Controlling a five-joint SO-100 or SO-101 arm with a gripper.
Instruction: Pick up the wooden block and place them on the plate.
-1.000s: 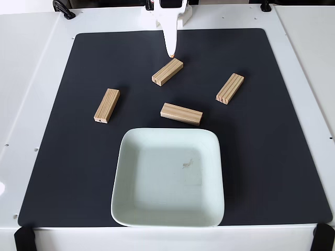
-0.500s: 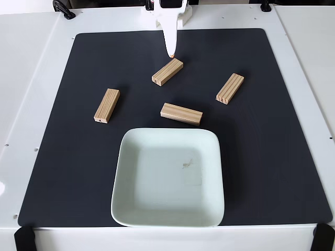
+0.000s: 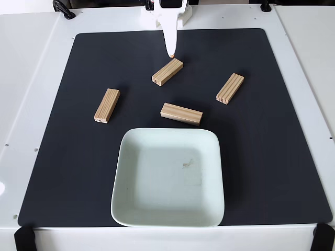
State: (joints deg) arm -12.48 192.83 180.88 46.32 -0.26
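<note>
**Four blocks wait, plate is bare**

In the fixed view, the white robot fingers (image 3: 171,52) hang at the far side of the black rubber mat (image 3: 272,157). They look pressed together into one thin point and hold nothing. The tip sits just past the far end of the nearest small light pine wooden block (image 3: 167,71), likely lined up to reach for it first.

That block lies flat, its long side slanting from near-left to far-right. The right block (image 3: 230,88) slants the same way. The left block (image 3: 107,105) points almost straight near to far. The middle block (image 3: 181,113) lies across, left to right, just beyond the far rim of the big pale mint-white square plate (image 3: 131,209). The plate sits near the front edge of the black mat, with no block on it yet.
</note>
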